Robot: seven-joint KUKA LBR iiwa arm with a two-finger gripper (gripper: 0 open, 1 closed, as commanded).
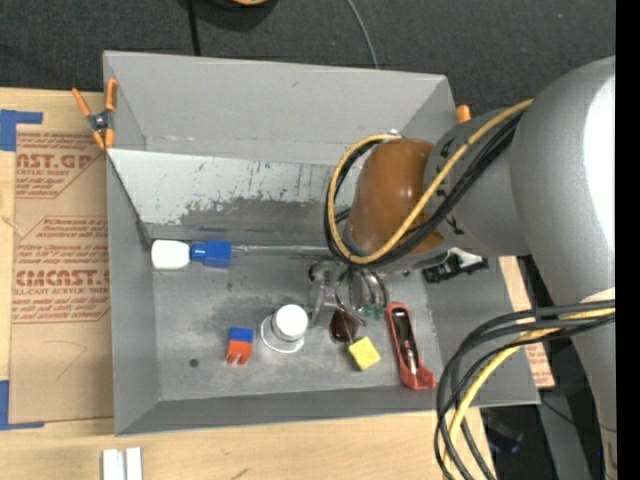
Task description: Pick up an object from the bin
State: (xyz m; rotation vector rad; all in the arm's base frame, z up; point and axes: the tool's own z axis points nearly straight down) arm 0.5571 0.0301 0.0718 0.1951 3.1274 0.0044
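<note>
The gripper point(338, 296) hangs low over the near right part of the grey bin point(250, 408). Whether the claw is spread or pressed together cannot be told, as cables and the orange wrist cover crowd it.

Just beneath it lies a small dark brown thing point(344, 326), between a white round cap point(290, 321) on its left and a yellow block point(365, 353) on its near right. This dark thing is the likely pick.

A clean grasp probably calls for a straight descent centred on it. The claw should close across its narrow side so that neither the cap nor the block is pinched along with it.

A red handled tool point(404, 346) lies further right, and 2 things rest well apart on the left: a blue-and-orange block point(238, 346) and a white-and-blue tube point(190, 255).

No label on any of these things can be read.
</note>
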